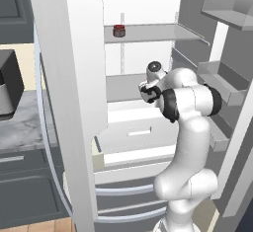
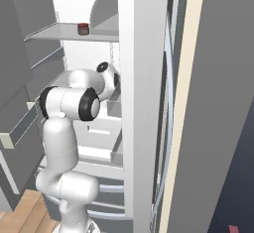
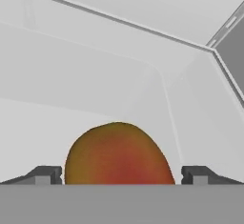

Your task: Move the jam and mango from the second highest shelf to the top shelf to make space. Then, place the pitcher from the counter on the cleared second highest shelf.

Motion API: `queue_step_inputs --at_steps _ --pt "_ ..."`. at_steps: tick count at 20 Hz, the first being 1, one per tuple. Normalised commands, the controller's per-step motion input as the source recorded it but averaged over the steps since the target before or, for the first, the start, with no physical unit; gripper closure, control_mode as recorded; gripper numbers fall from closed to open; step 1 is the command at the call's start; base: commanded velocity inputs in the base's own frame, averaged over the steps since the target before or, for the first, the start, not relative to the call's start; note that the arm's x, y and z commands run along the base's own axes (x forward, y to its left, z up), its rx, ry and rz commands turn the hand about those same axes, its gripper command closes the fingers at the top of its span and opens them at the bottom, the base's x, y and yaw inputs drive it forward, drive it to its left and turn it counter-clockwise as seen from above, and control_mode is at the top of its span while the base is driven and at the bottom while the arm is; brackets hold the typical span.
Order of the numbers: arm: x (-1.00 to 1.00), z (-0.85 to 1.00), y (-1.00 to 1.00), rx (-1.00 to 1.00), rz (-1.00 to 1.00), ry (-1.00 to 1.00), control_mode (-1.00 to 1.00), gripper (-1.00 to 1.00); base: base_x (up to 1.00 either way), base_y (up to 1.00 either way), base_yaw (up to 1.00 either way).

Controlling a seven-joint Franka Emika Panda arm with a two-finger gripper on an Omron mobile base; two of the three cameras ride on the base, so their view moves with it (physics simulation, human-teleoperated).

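The dark-red jam jar (image 1: 119, 30) (image 2: 83, 28) stands on the top shelf (image 1: 158, 32) (image 2: 54, 31) of the open fridge. My arm reaches in at the height of the second highest shelf (image 1: 123, 87). In the hand view the red-orange mango (image 3: 118, 154) lies on that shelf, close in front of the hand. My gripper (image 3: 121, 175) is open, with one fingertip (image 3: 47, 174) on each side of the fruit and a narrow gap at each. The pitcher is out of view.
The fridge's white left door (image 1: 69, 78) stands open between the arm and the marble counter (image 1: 20, 125), where a black-and-silver toaster oven (image 1: 7, 85) sits. Grey door bins (image 1: 222, 80) line the right door. A white drawer (image 1: 138, 133) lies below the shelf.
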Motion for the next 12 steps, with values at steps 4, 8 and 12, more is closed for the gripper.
queue_step_inputs --at_steps 4,8,12 --pt "0.21 -0.25 -0.17 0.0 0.0 0.02 -1.0 -1.0 0.0 0.0 0.0" --pt "0.13 -0.33 -0.16 0.0 0.0 0.05 -1.0 1.0 0.0 0.0 0.0" --pt "0.0 -0.61 -0.05 0.0 0.0 0.18 -1.0 1.0 0.0 0.0 0.0"
